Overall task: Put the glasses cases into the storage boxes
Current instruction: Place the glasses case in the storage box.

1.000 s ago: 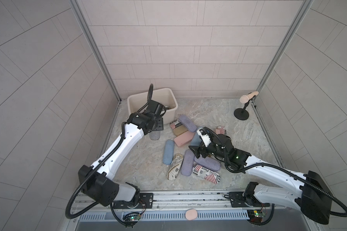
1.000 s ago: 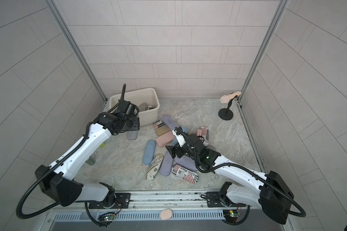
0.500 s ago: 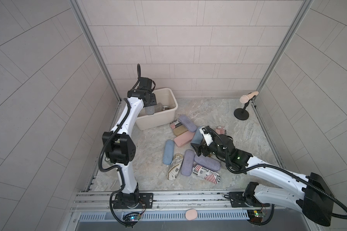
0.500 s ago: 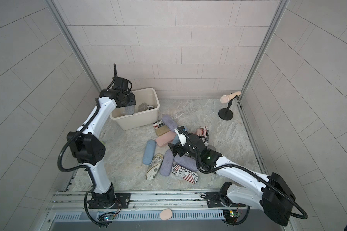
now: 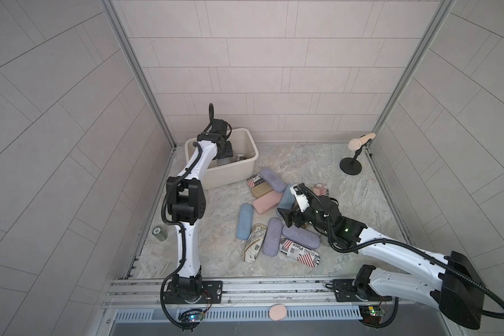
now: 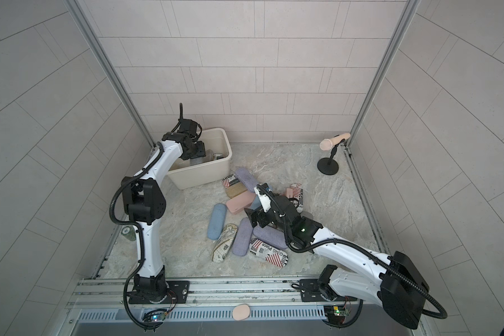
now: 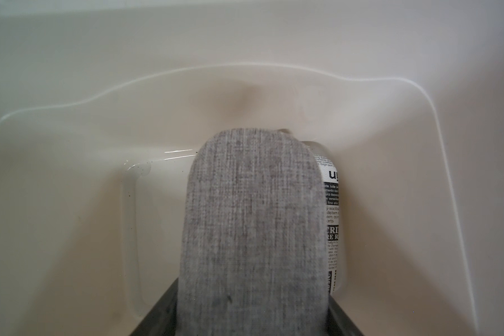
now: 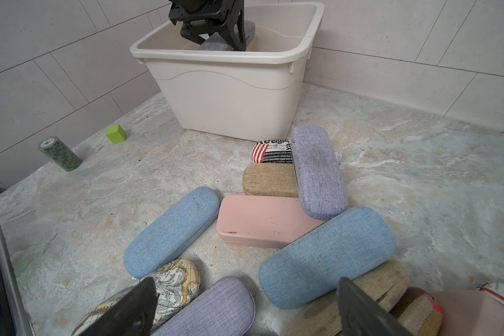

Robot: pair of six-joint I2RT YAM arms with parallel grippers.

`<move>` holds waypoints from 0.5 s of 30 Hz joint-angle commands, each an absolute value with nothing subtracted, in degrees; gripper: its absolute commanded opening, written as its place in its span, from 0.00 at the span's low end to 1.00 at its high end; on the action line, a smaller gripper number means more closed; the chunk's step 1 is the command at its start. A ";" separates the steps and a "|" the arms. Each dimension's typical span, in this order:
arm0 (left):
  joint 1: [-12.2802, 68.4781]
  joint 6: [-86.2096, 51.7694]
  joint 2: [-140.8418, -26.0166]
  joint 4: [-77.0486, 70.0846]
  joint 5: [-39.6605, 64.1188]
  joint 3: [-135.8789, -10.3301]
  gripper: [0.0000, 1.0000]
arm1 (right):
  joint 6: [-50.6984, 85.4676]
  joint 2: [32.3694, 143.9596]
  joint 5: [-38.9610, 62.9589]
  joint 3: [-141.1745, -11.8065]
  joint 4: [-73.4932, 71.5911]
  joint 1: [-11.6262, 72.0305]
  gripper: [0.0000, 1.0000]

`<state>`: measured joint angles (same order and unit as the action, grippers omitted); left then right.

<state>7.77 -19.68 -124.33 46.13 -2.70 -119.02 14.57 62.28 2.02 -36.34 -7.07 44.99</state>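
Tiled walls point(image 5: 274, 72) box in a marbled floor point(image 5: 303, 163). Left gripper point(image 8: 218, 40), half-shut, hugs the grey case point(image 7: 253, 232) high inside the bin point(image 5: 230, 174) (at 11 o'clock from the pile of cases point(image 5: 274, 235)); right gripper point(image 8: 246, 286) gapes wide, empty.

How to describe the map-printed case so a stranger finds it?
Find the beige bin in the back corner; cases lie scattered before it. Between a light blue case and a lilac case, the map-printed case alone bears old-map drawings.

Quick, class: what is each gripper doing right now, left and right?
Left gripper: shut on a grey glasses case, inside the cream storage bin.
Right gripper: open, holding nothing.
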 commanded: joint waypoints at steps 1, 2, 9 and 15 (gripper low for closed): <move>6.86 -20.73 -123.92 43.85 -3.05 -118.91 0.47 | 14.15 62.99 1.23 -36.28 -7.14 45.09 0.97; 6.64 -20.82 -124.15 42.68 -3.66 -117.52 0.47 | 14.20 63.24 1.29 -36.36 -7.15 45.19 0.97; 5.55 -21.80 -127.99 39.79 -3.28 -114.32 0.47 | 14.33 63.63 1.17 -36.36 -7.38 45.18 0.97; 5.62 -20.94 -129.70 39.80 -3.06 -114.55 0.51 | 14.35 64.05 1.14 -36.47 -7.24 45.18 0.97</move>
